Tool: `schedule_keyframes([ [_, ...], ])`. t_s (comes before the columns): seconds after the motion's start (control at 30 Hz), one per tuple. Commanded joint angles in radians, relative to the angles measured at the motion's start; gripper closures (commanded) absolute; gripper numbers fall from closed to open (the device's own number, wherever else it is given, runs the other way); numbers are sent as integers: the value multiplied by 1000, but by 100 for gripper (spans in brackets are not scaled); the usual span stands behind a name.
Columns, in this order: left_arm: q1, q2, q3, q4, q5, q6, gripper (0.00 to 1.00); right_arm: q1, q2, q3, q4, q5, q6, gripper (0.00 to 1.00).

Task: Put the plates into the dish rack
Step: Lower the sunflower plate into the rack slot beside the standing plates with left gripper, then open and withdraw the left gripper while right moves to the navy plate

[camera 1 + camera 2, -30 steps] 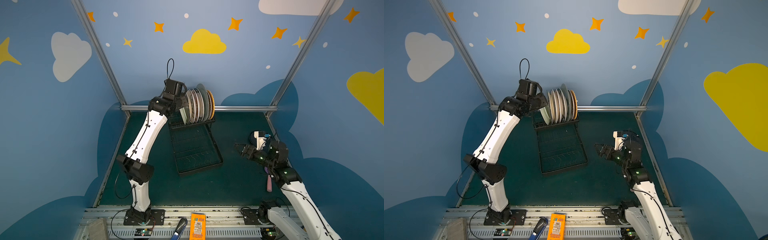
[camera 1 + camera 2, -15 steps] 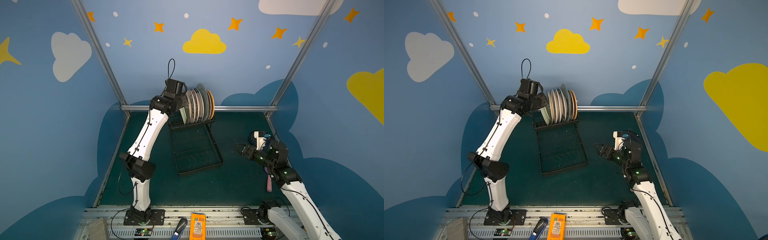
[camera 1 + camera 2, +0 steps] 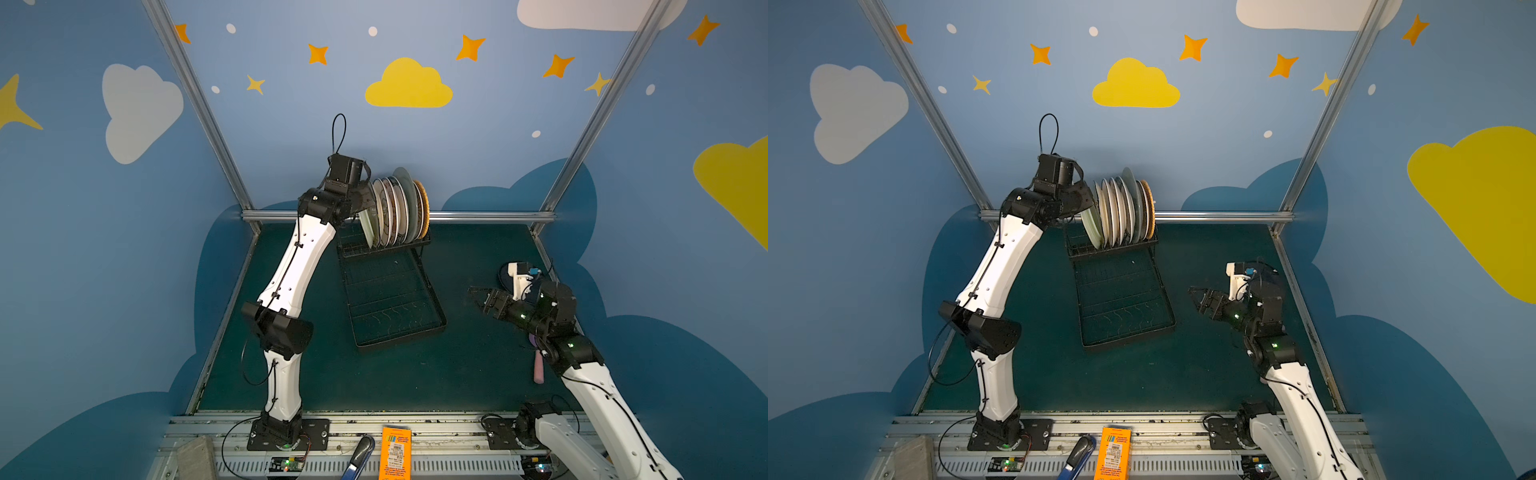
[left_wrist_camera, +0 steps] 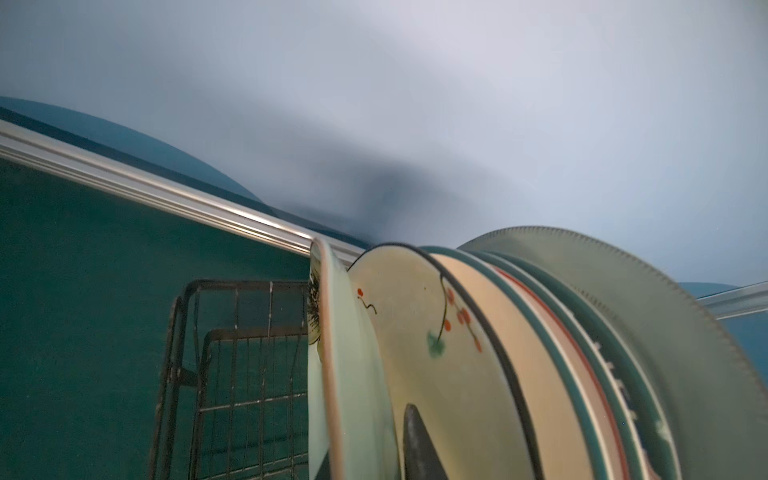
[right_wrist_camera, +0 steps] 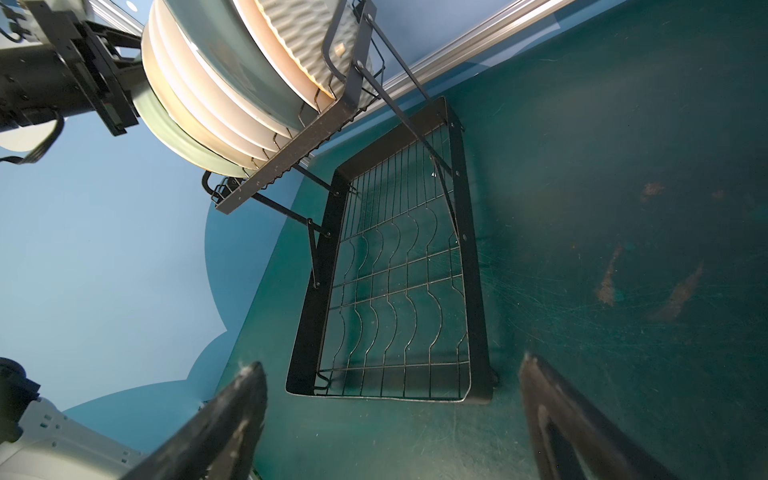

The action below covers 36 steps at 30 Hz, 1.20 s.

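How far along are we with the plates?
Done: a row of plates stands upright in the rack's raised section. In hand: the left gripper is at the end pale green plate, which leans. One finger sits between it and the floral plate; grip unclear. Left: what looks like a dark plate lies on the table behind the open, empty right gripper.

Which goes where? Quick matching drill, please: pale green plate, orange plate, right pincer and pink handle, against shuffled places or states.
1. pale green plate
2. orange plate
3. right pincer
4. pink handle

A. open, hovering beside the dish rack
B. row end farthest from the left arm
C. lying on the table
D. leaning, row end nearest the left arm

Pairs: 1-D, 2-B, 3-A, 4-C
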<state>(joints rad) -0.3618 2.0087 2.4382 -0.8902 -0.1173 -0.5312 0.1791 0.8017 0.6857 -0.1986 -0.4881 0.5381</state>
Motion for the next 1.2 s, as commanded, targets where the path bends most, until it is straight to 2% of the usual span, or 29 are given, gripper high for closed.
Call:
schedule_keyframes([
  [0.0, 8, -22, 24, 35, 16, 2, 74, -3, -6, -9, -1, 1, -7, 7],
  [0.37, 18, -52, 25, 120, 161, -116, 53, -6, -17, -9, -10, -1, -1, 7],
  [0.63, 19, -44, 29, 188, 251, -168, 49, -9, -23, 6, -33, 5, -5, 7],
  [0.87, 20, -60, 42, 137, 204, -157, 48, -19, -23, 24, -65, 46, -22, 7],
  [0.97, 23, -106, 33, 87, 152, -132, 46, -45, 6, 42, -79, 103, -28, 6],
  [1.07, 36, -209, -69, 85, 159, -122, 42, -131, 71, 55, -70, 126, 9, 6],
  [1.17, 48, -396, -308, 200, 203, -88, 32, -219, 128, 47, -38, 183, 29, 6],
])
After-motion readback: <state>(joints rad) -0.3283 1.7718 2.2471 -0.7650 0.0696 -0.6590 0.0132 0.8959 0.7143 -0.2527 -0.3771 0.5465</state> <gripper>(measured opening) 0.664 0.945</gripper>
